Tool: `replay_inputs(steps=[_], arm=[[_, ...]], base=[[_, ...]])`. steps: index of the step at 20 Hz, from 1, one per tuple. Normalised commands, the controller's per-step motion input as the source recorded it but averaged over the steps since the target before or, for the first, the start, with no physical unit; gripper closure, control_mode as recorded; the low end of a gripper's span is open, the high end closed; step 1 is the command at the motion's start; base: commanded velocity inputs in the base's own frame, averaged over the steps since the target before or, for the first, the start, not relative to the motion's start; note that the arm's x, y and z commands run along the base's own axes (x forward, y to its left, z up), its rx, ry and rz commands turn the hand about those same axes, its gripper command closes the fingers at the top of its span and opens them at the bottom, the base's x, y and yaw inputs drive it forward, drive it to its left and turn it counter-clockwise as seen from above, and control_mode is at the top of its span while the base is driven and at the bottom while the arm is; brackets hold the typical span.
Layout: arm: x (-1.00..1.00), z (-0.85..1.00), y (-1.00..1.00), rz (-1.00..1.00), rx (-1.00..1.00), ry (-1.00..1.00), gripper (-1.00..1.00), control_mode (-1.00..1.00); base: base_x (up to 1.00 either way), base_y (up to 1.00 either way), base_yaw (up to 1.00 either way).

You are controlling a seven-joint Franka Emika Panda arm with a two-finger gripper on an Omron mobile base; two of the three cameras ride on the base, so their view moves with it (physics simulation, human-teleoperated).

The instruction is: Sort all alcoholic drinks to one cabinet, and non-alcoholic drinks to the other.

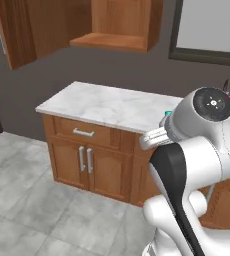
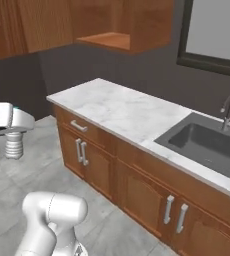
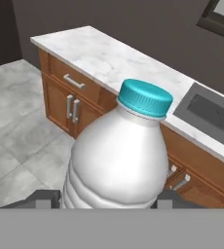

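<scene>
My gripper [image 3: 111, 199] is shut on the non-alcoholic drink, a white ribbed plastic water bottle [image 3: 116, 160] with a teal-blue cap [image 3: 145, 98]. Dark fingers [image 3: 46, 198] press on both sides of its body. In the right base view the bottle's ribbed lower part [image 2: 14, 145] hangs under the white hand at the far left, out over the floor in front of the counter. From the left base camera, a sliver of the teal cap [image 1: 167, 114] peeks out beside the arm's big joint. An open wooden wall cabinet [image 1: 112, 41] [image 2: 107, 40] hangs above the counter, its shelf bare.
A white marble counter [image 1: 107, 105] [image 2: 122, 110] tops brown base cabinets with drawer and door handles. A dark sink [image 2: 207, 145] with a faucet [image 2: 228, 111] lies to the right. The cabinet's door [image 1: 22, 30] stands swung out at left. Grey tiled floor [image 1: 22, 200] spreads below.
</scene>
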Motion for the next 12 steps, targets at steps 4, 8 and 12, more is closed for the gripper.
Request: replay_inputs(steps=[4, 8, 12], arm=[[0.00, 0.00, 0.00, 0.00, 0.00, 0.00, 1.00, 1.00], [0.00, 0.00, 0.00, 0.00, 0.00, 0.00, 1.00, 1.00], [0.00, 0.00, 0.00, 0.00, 0.00, 0.00, 1.00, 1.00]], base=[[0.49, 0.68, -0.35], [0.44, 0.68, -0.33], [0.47, 0.52, -0.32]])
